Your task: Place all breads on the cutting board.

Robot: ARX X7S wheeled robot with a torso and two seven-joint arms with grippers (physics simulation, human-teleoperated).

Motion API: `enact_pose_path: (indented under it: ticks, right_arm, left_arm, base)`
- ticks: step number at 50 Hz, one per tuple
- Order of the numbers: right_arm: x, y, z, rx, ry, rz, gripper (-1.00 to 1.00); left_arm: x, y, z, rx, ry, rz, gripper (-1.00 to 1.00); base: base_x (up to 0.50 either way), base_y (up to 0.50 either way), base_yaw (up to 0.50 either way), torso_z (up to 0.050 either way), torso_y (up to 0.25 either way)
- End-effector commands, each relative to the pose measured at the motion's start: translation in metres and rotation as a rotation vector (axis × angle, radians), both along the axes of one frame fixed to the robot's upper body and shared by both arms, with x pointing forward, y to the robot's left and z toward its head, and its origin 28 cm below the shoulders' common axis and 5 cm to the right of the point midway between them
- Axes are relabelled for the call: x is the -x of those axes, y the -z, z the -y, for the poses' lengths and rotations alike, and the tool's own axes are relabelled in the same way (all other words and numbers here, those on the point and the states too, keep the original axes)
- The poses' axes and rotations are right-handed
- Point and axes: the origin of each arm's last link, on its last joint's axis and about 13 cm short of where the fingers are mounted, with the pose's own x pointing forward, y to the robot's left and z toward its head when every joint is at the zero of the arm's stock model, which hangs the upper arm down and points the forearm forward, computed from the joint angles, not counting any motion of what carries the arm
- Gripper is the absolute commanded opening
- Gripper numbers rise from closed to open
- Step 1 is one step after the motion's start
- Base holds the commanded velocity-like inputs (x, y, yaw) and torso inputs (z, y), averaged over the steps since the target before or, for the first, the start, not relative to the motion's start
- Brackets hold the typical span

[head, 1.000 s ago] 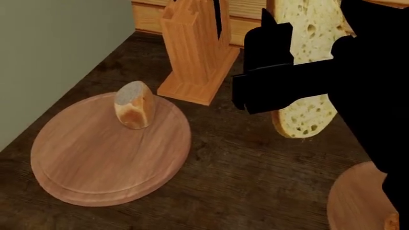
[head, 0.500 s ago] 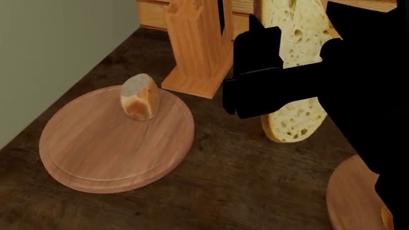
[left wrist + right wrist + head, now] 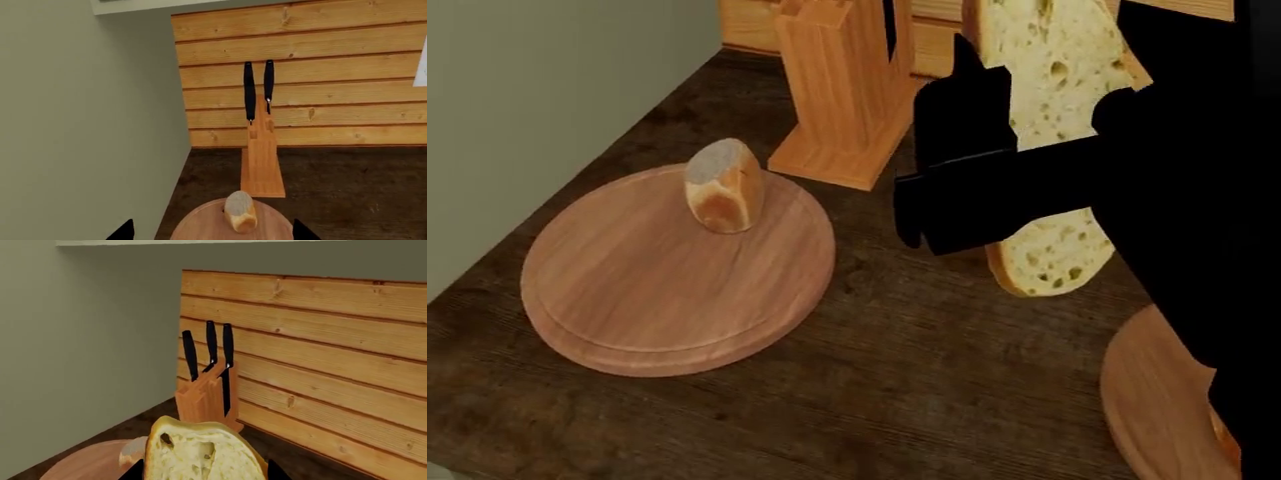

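Note:
The round pinkish cutting board (image 3: 654,290) lies on the dark counter at the left. The small golden-brown roll (image 3: 723,187) rests on its far part. My right gripper (image 3: 1044,90) is shut on the large pale slice (image 3: 1048,255) and holds it upright in the air, right of the board and beside the knife block. In the right wrist view the slice (image 3: 200,455) fills the gap between the fingers of the right gripper (image 3: 205,472), with the roll (image 3: 130,455) and board (image 3: 80,462) beyond. My left gripper (image 3: 212,232) is open and empty short of the board (image 3: 200,227), with the board and roll (image 3: 240,212) ahead of it.
A wooden knife block (image 3: 841,90) with black-handled knives stands behind the board, against the plank wall (image 3: 307,75). A browner round wooden dish (image 3: 1154,400) sits at the near right. A pale green wall (image 3: 534,100) borders the counter on the left.
The head view has shifted, so the board sits further right in it. The right gripper with the slice has edged slightly toward the knife block. The roll stays on the board.

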Motion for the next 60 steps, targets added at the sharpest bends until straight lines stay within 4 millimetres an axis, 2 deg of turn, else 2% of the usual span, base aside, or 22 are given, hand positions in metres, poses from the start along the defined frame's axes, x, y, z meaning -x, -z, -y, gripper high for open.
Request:
enact_pose_path:
  ticks: [1, 28, 32, 41, 55, 60]
  right_arm:
    - [-0.001, -0.002, -0.001, 0.043, 0.008, 0.031, -1.0]
    - [-0.002, -0.001, 0.001, 0.0, -0.026, 0.017, -1.0]
    - [-0.002, -0.001, 0.001, -0.004, -0.027, 0.017, -1.0]
    - [-0.005, -0.003, -0.001, 0.0, -0.03, 0.018, -1.0]
    - [-0.008, -0.004, -0.004, 0.011, -0.042, 0.012, -1.0]
    - [-0.008, -0.006, -0.005, 0.002, -0.049, 0.008, -1.0]
  left_arm:
    - [0.0, -0.001, 0.0, 0.002, -0.002, 0.003, 1.0]
    - [0.006, 0.0, 0.002, 0.015, 0.01, 0.01, 1.0]
    - [0.012, 0.002, 0.002, 0.021, 0.011, 0.014, 1.0]
    - [0.041, 0.006, -0.001, 0.041, -0.005, 0.045, 1.0]
    - [0.048, 0.03, -0.02, 0.127, -0.095, 0.023, 1.0]
    - [0.049, 0.033, -0.021, 0.134, -0.103, 0.018, 1.0]
  base:
    - [0.0, 0.0, 0.0, 0.0, 0.0]
    - [0.0, 0.0, 0.47, 0.0, 0.0]
    - [0.0, 0.0, 0.02, 0.0, 0.0]
    - [0.0, 0.0, 0.0, 0.0, 0.0]
    - [0.0, 0.0, 0.0, 0.0, 0.0]
    - [0.0, 0.0, 0.44, 0.0, 0.0]
